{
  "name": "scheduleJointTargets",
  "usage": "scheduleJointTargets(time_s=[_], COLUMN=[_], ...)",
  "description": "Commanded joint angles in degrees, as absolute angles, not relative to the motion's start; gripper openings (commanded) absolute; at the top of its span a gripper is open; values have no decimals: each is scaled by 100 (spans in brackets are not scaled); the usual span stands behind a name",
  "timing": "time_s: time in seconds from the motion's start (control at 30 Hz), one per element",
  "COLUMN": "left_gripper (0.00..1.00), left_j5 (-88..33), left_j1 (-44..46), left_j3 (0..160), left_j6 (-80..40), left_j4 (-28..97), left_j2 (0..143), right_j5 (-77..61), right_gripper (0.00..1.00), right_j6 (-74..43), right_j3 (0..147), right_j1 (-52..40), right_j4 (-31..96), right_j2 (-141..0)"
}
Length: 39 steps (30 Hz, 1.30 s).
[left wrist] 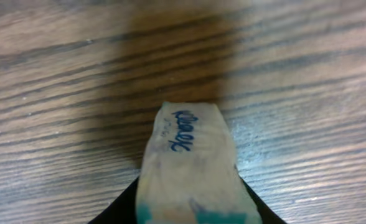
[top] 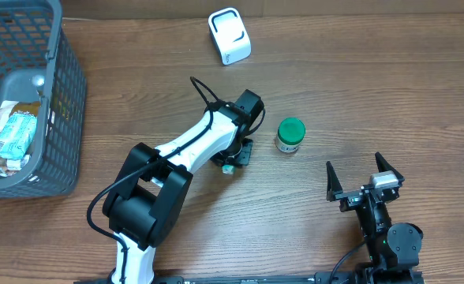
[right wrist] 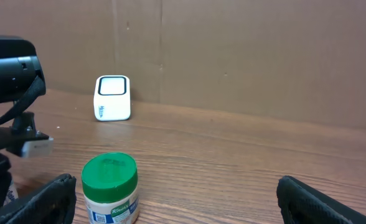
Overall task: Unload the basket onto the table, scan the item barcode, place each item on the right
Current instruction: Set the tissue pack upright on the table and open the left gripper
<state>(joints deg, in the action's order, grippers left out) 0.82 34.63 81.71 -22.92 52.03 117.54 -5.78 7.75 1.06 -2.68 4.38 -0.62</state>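
so, the scan looks not yet done. the tabletop (top: pixel 374 95) is mostly bare wood, leaving an open run to the far edge: basket (top: pixel 66 102) at its left edge, scanner (top: pixel 230 35) by the far edge, jar (top: pixel 290 135) right of centre. left gripper (top: pixel 236 154) straddles the packet (left wrist: pixel 189 168) mid-table (clamped or not, i cannot tell); right gripper (top: pixel 353 164) gapes by the near edge. lifting and presenting remain.

Left arm stretched out, right arm folded back.
The left gripper (top: pixel 230 160) points straight down, jaws pressed on both sides of a pale packet (left wrist: pixel 192 168); the right gripper (top: pixel 353 162) points forward, jaws spread wide.
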Motion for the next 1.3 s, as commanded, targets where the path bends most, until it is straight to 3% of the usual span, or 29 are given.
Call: scheduleJointTargets(time_s=[0.0,0.2,0.4,0.5,0.67,1.03,1.17,1.27], left_gripper=[33,35,47,49,27,24,29,46], left_j5=[51,67,508,486,484,-27,38,40], left_j1=[3529,3688,3717,3723,3726,3756,3800,3802], left_j3=[8562,8718,8715,8715,8652,8630,8630,8630], left_j6=[-3024,-3522,-3358,-3068,-3100,-3634,-3629,-3599], left_j4=[5107,4877,5201,5391,5502,4781,4709,4731], left_j2=[11688,11688,11688,11688,11688,11688,11688,11688], right_j5=[-611,-611,-611,-611,-611,-611,-611,-611], right_gripper=[100,100,100,100,100,100,100,100], right_j6=[799,799,799,799,799,799,799,799], right_j3=[45,45,45,45,45,45,45,45], right_j1=[-292,-292,-292,-292,-292,-292,-292,-292], right_j4=[423,423,423,423,423,423,423,423], right_j2=[-23,-23,-23,-23,-21,-23,-23,-23])
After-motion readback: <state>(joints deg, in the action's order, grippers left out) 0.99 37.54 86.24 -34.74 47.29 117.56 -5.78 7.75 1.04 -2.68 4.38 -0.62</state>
